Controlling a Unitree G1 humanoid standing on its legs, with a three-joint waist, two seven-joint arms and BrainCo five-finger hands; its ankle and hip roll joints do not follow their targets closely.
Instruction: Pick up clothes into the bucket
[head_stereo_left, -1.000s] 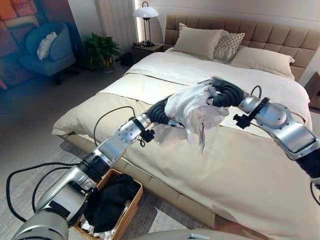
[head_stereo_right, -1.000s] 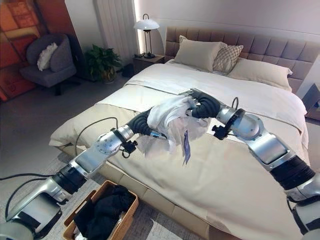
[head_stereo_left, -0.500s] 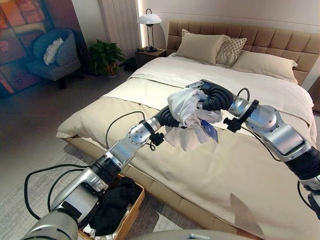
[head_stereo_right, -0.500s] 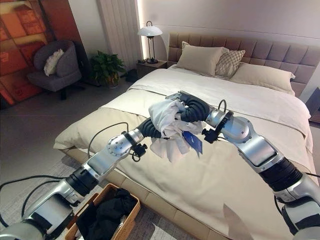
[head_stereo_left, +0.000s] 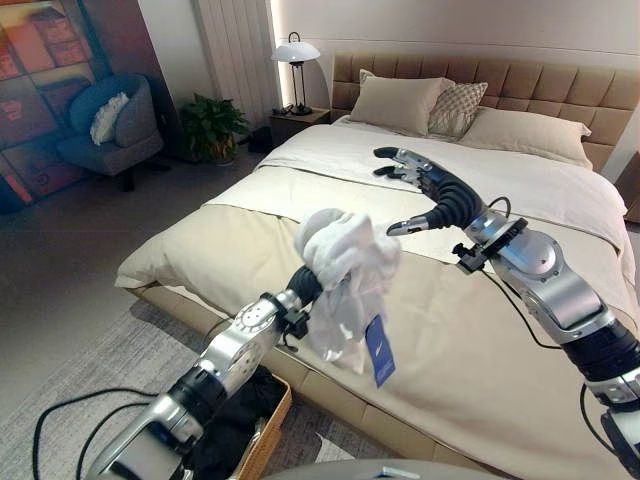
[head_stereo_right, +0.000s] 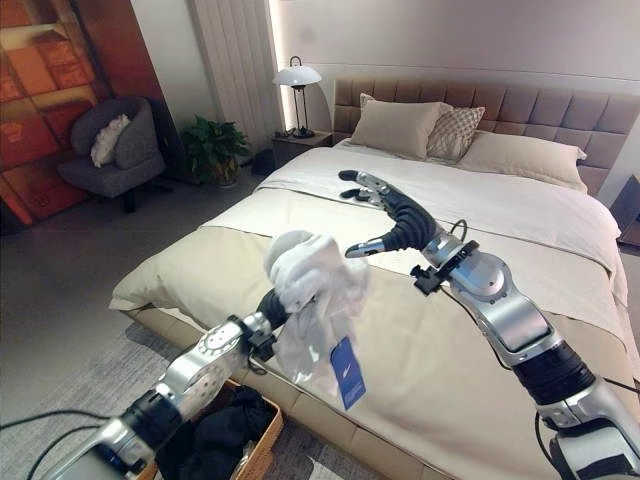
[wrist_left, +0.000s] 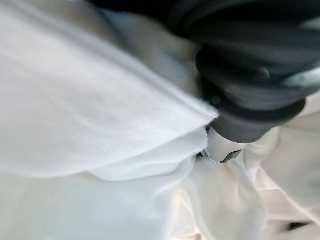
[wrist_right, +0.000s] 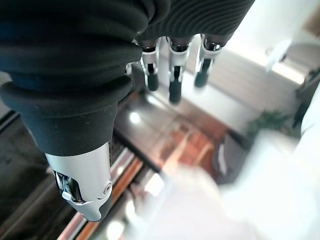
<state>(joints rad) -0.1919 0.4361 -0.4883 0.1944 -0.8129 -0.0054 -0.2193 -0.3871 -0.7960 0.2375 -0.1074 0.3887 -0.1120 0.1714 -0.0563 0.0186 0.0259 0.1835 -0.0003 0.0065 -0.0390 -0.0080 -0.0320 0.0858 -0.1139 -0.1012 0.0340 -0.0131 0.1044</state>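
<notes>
Left eye view, garment: a white garment (head_stereo_left: 345, 270) with a blue tag (head_stereo_left: 379, 350) is held bunched above the bed (head_stereo_left: 480, 330) edge.
Left hand: buried in the cloth; fingers closed on the garment.
Right hand (head_stereo_left: 425, 190): fingers spread, nothing held, raised over the bed.
Basket (head_stereo_left: 262, 440): on the floor below, dark clothes inside.
Advice: the bundle should be carried fully over the basket before release, trailing cloth kept clear of the rim.
</notes>
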